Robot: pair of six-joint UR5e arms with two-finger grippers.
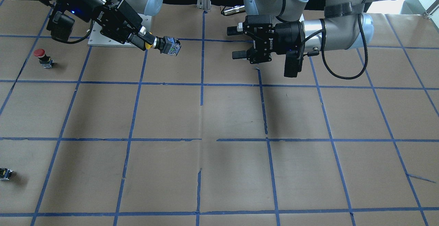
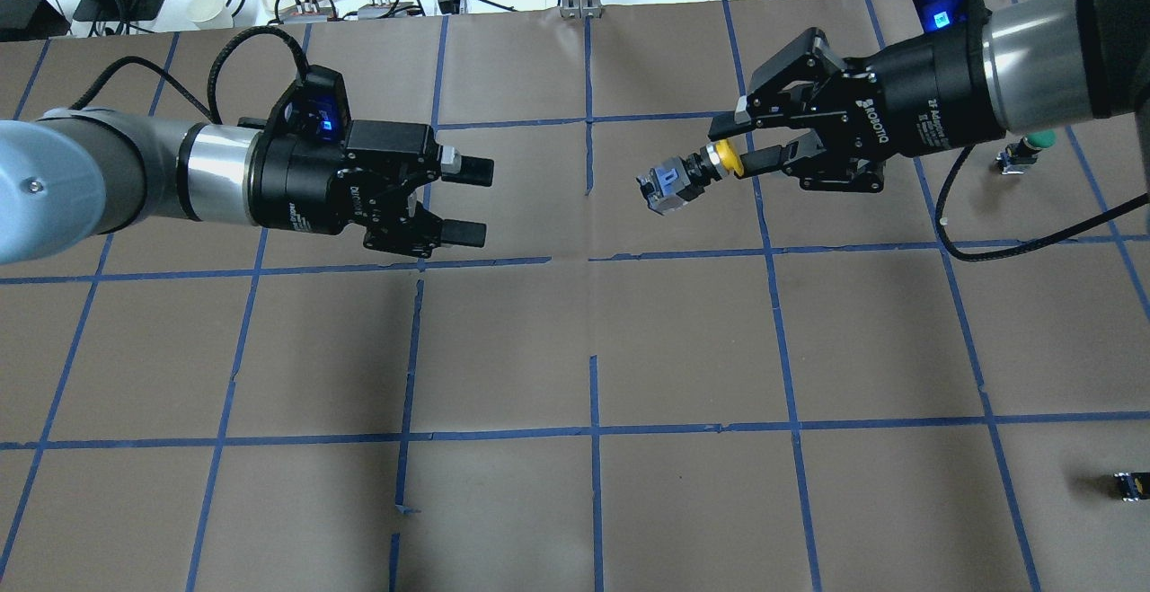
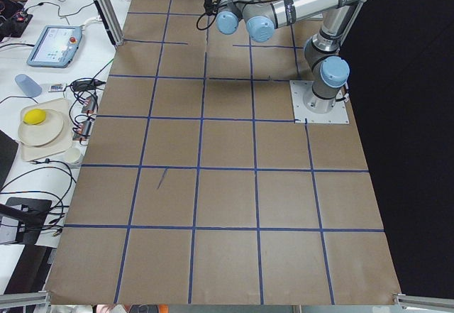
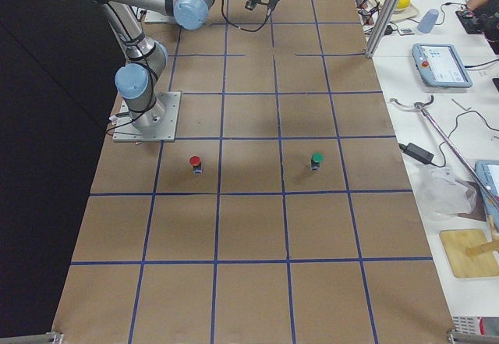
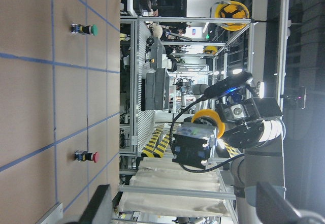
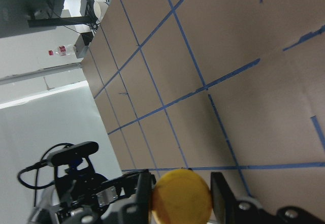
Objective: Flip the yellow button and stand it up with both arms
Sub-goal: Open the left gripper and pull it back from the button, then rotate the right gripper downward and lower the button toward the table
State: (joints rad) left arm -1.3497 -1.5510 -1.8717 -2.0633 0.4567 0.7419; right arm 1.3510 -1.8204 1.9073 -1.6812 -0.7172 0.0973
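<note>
Seen from overhead, we begin with the left gripper [image 2: 474, 201]. Its two fingers are spread wide with nothing between them, and it hangs above the table [image 2: 503, 349] with the opening turned toward the middle. Next comes the yellow button [image 2: 685, 176], in the air over the middle squares and well apart from the left gripper. Then comes the right gripper [image 2: 738, 145], which pinches the button at the yellow cap, so the blocky body sticks out free in front of the fingers.

We judge that the step in hand is the parting after the hand-over to the right gripper. To do it well, we would draw the left gripper straight back, away from the button. We would keep the fingers spread until they are well clear of the body. The right gripper should keep a firm hold as it carries the button away, otherwise the button may twist or fall.

The button's long axis lies nearly level, along the line joining the grippers, a little slanted toward the robot. The cap points to the right gripper. The bottom of the body points to the left gripper, whose wrist camera sees it almost end-on, with the cap behind
</note>
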